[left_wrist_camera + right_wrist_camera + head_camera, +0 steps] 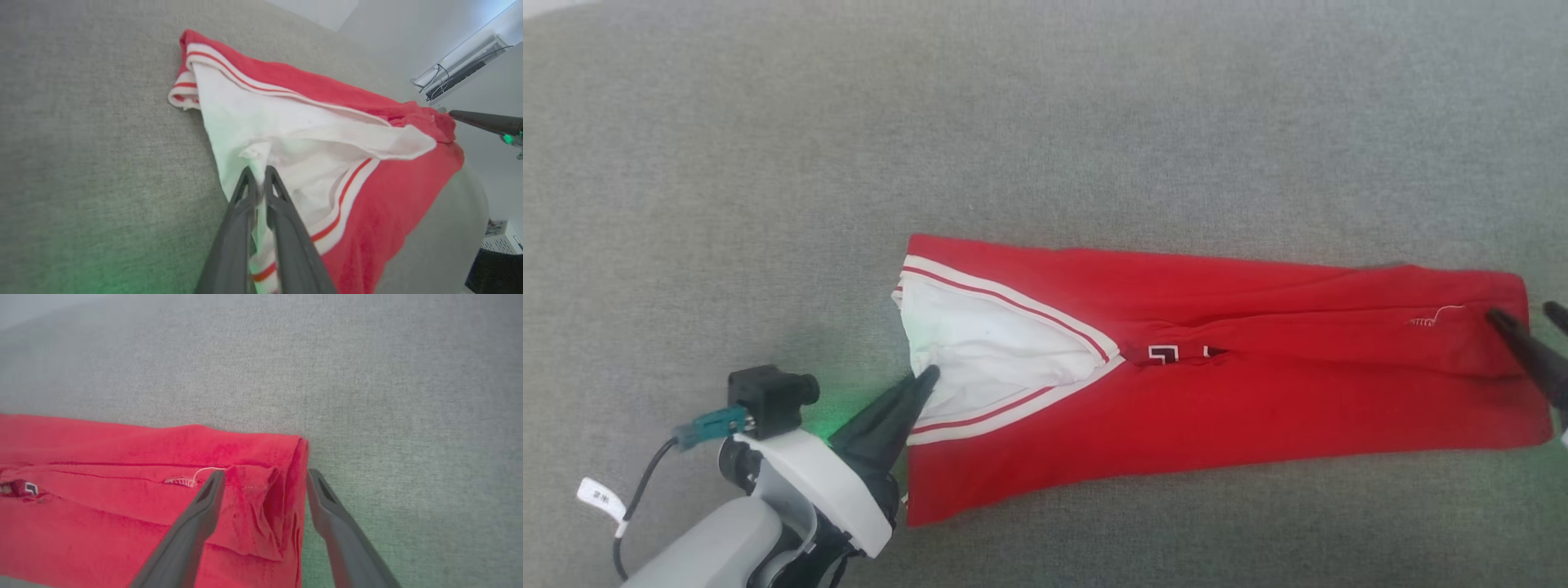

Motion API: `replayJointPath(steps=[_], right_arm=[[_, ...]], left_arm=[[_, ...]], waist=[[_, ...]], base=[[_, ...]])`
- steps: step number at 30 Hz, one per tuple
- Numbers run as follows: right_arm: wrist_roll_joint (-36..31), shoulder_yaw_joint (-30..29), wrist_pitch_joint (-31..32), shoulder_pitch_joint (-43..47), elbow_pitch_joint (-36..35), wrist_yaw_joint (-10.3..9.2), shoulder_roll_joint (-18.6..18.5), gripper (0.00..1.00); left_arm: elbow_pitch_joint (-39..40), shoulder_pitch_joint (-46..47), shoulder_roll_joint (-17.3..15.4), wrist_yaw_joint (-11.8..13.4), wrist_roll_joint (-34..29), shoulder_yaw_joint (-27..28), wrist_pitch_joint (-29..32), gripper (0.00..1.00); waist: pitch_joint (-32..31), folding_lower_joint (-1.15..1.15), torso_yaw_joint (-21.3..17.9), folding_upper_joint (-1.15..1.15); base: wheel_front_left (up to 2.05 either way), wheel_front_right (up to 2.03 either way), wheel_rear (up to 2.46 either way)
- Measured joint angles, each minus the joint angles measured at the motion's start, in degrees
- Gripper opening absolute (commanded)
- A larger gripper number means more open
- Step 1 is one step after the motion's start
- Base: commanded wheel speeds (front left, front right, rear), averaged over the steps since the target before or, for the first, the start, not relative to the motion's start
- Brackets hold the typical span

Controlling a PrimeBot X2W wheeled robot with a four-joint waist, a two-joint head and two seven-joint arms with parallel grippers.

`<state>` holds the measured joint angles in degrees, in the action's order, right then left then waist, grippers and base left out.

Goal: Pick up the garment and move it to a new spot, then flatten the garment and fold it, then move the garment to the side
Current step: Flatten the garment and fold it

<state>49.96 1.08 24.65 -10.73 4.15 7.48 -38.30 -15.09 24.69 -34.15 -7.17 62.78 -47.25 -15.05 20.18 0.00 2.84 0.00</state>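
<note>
Lying flat on the grey cloth [1045, 122], the garment [1258, 384] is being shown folded lengthwise into a long red strip, running from the middle of the head view to its right edge. The white inner cloth [980, 343] at its left end is being pinched by the left gripper [927, 377] — its fingers are pressed together on a small raised tuft of that fabric, with striped trim running on either side. At the far end the right gripper [265, 477] is being held with fingers apart, one over the red hem and the other just past the edge above bare cloth — nothing is being clamped there. A scrap of lettering [1168, 354] is being exposed in the central fold.
</note>
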Motion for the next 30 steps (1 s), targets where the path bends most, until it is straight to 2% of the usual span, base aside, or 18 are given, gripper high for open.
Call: replayJointPath(steps=[7,12,18,24,25,26,27,28,30], right_arm=[[3.4,-4.3,3.4,1.4,4.7,0.00,1.2,1.00],[3.2,-5.5,8.1,1.7,9.6,0.00,2.0,1.00],[2.0,-7.5,13.9,1.1,13.2,-0.01,2.2,1.00],[0.0,-8.5,17.9,0.7,13.4,-0.24,3.2,1.00],[-0.5,-8.6,18.4,0.6,13.2,-0.29,3.6,0.78],[-1.0,-8.7,18.8,0.4,12.8,-0.29,3.9,0.41],[-1.4,-8.8,19.0,0.3,12.6,-0.30,4.3,0.15],[-2.0,-8.8,19.4,0.0,12.2,-0.30,4.7,0.00],[-2.5,-9.1,19.4,-0.2,11.8,-0.30,5.2,0.00]], left_arm=[[2.4,-5.8,4.4,-0.2,-4.0,8.4,0.0,1.00],[2.1,-8.3,8.8,-0.2,-10.7,14.2,0.0,1.00],[0.8,-11.3,15.5,-0.2,-21.8,24.7,0.0,1.00],[3.2,-13.9,21.1,-0.2,-35.4,35.2,0.0,1.00],[3.8,-14.3,21.9,-0.2,-37.7,36.5,0.0,1.00],[4.3,-14.6,22.5,-0.2,-39.4,37.5,0.0,1.00],[4.8,-15.0,23.3,-0.2,-40.4,38.7,0.0,1.00],[5.1,-15.3,23.9,-0.2,-41.5,39.8,0.0,1.00],[5.4,-15.4,24.2,-0.2,-42.6,40.6,0.0,1.00]], waist=[[-1.7,0.00,2.2,0.00],[-2.3,0.00,5.2,0.00],[-3.0,0.00,8.5,0.00],[-3.7,0.00,10.4,0.00],[-3.7,0.00,10.4,0.00],[-3.7,0.00,10.4,0.00],[-3.7,0.00,10.3,0.00],[-3.6,0.00,10.1,0.00],[-3.6,0.00,9.9,0.00]], base=[[0.00,0.00,0.00],[0.00,0.00,0.00],[0.00,0.00,0.00],[0.00,0.00,0.00],[0.00,0.00,0.00],[0.00,0.00,0.00],[0.00,0.00,0.00],[0.00,0.00,0.00],[0.00,0.00,0.00]])
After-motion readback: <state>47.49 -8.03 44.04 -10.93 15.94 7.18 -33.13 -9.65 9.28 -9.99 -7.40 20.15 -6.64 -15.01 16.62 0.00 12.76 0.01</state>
